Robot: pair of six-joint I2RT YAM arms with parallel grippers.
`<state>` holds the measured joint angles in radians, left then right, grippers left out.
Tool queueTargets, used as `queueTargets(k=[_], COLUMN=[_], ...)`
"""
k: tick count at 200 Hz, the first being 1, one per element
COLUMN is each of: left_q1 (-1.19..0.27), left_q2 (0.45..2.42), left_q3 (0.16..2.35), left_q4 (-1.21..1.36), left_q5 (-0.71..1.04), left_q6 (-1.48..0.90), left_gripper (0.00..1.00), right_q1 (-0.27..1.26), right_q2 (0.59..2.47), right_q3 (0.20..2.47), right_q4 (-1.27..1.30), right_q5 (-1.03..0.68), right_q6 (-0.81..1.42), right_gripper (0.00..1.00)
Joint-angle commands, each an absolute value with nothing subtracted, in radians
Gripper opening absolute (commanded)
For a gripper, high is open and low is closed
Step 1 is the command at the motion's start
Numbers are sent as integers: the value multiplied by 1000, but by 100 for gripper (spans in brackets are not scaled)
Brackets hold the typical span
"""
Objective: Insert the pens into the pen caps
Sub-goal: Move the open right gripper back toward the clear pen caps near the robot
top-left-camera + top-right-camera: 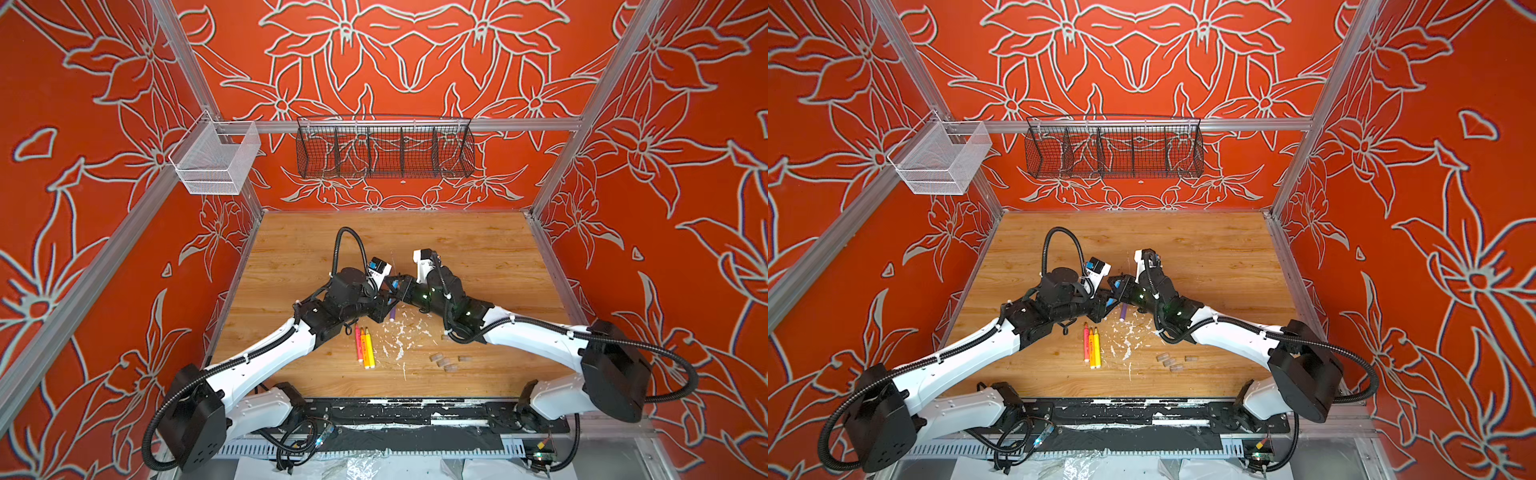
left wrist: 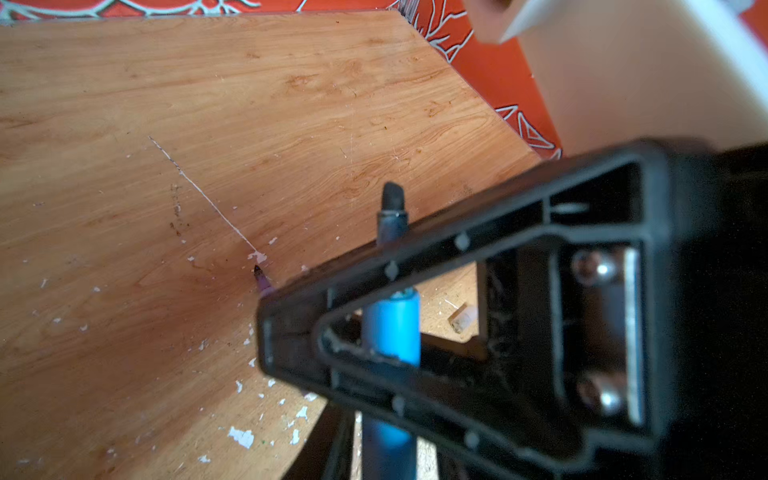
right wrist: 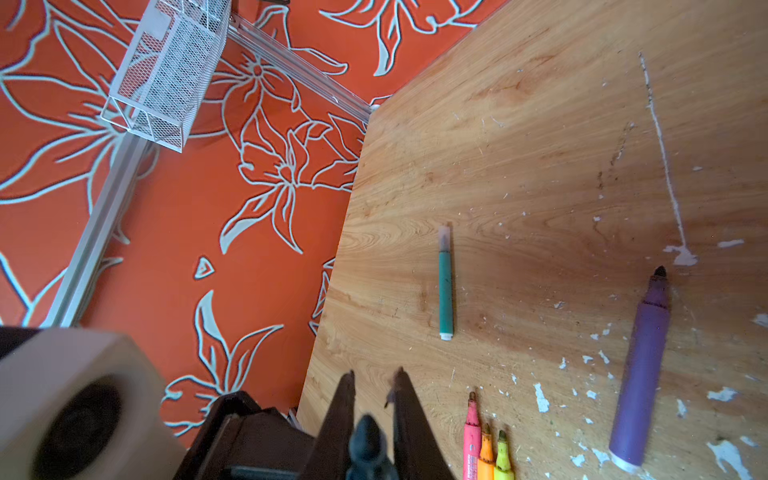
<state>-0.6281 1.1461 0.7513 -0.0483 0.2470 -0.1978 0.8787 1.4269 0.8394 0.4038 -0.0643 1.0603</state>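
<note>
Right wrist view: the right gripper [image 3: 376,372] is clenched on a slim blue marker pen [image 3: 368,436], whose dark pointed tip pokes up between the two black fingers. In the left wrist view the blue barrel crosses behind the triangular finger frame, with its bare tip clear of the frame, above the wooden table [image 2: 166,104]. In both top views the left gripper [image 1: 383,306] sits just beside the right one over the table's middle. Its jaws are hidden, so I cannot tell whether it grips or hangs slack. A fat purple marker pen [image 3: 642,374] lies uncapped on the table among white paint-like flecks [image 3: 540,399]. A pink marker pen [image 3: 471,432], an orange marker pen [image 3: 485,453] and a yellow marker pen [image 3: 503,453] lie side by side, touching, with their tips bare. A green marker pen [image 3: 445,291] lies alone, well apart from them, with a clear plastic cap [image 3: 444,237] over its tip. Stubby translucent greyish loose caps [image 1: 442,362] lie in a small cluster near the right arm
</note>
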Motion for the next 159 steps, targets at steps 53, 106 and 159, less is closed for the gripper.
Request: queueTargets(k=[53, 106, 159], left_q1=[-632, -631, -623], left_q2=[1124, 1116, 1060], left_q3=[736, 725, 645], left_q4=[4, 6, 33], left_q5=[249, 190, -188], left_q6=[-182, -203, -306], left_gripper=[14, 0, 0], right_q1=[926, 927, 925], right_q2=[1407, 1355, 1051], right_q3=[768, 764, 757], right_q4=[565, 472, -162], right_q5=[-57, -32, 227], right_q6=[1171, 1122, 922], right_gripper=[0, 42, 54])
